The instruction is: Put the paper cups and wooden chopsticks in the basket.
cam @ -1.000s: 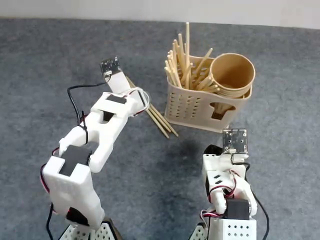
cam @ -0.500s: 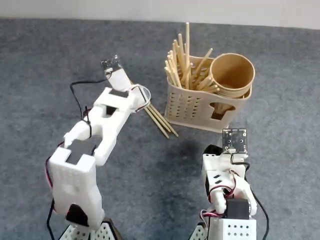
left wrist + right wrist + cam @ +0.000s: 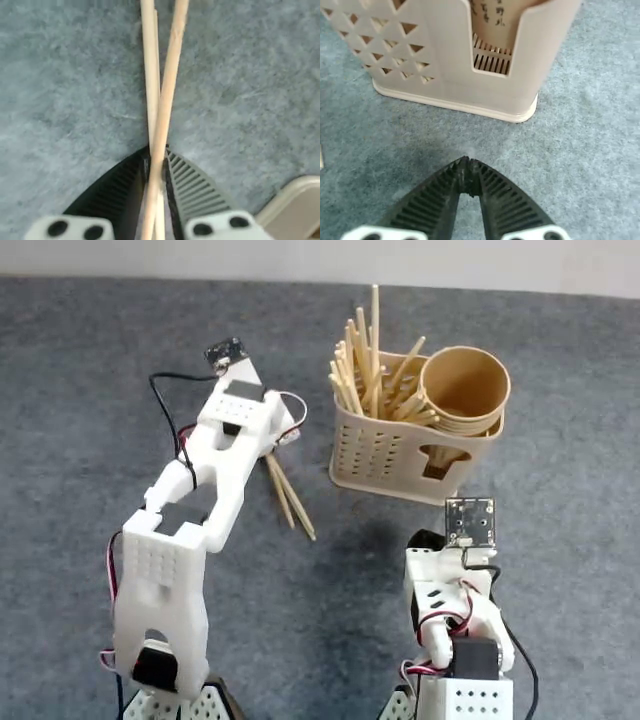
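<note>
Grip check first: we are seeing the left gripper (image 3: 156, 152) pressing its jaws onto the loose chopsticks (image 3: 167, 90), which are crossing each other just beyond the tips, so we are reading this as a pinch near one end, probably to leave the long free part available for tipping into the basket (image 3: 385, 455). In the high view the loose chopsticks (image 3: 290, 502) are poking out from under the left arm near the middle of the table (image 3: 90, 370), beside the basket but apart from it. We are not able to tell whether they are touching the table or hanging just above it. The basket is standing toward the far edge of the table, already holding the paper cups (image 3: 465, 380) stacked in one compartment and the standing chopsticks (image 3: 352, 368) leaning in the other. The right gripper (image 3: 466, 170) is resting with its jaws pressed together on nothing, pointing at the basket's near wall and, we are guessing, parking clear of the left arm's path.
</note>
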`<move>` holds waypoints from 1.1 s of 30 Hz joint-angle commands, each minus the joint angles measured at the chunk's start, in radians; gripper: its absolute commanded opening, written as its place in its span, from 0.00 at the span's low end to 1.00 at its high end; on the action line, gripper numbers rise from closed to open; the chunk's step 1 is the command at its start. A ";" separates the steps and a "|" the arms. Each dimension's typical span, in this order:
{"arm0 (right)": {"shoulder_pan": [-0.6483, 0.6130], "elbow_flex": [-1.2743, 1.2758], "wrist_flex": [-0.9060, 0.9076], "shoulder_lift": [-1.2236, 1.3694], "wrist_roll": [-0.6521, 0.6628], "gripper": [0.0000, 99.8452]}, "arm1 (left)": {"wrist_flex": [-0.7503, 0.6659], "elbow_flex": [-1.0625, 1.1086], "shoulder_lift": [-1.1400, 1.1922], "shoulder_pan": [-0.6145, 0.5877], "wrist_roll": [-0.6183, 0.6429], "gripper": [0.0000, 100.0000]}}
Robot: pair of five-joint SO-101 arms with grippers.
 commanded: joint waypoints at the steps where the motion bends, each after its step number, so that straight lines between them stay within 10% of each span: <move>1: 0.012 0.154 -0.015 -0.016 -0.003 0.01 | 0.135 0.001 0.004 -0.021 0.011 0.01; 16: 0.012 0.154 -0.015 -0.016 -0.003 0.01 | 0.443 0.008 -0.213 -0.134 0.003 0.01; 33: 0.012 0.154 -0.015 -0.016 -0.003 0.01 | 0.466 0.076 -0.217 -0.174 -0.201 0.01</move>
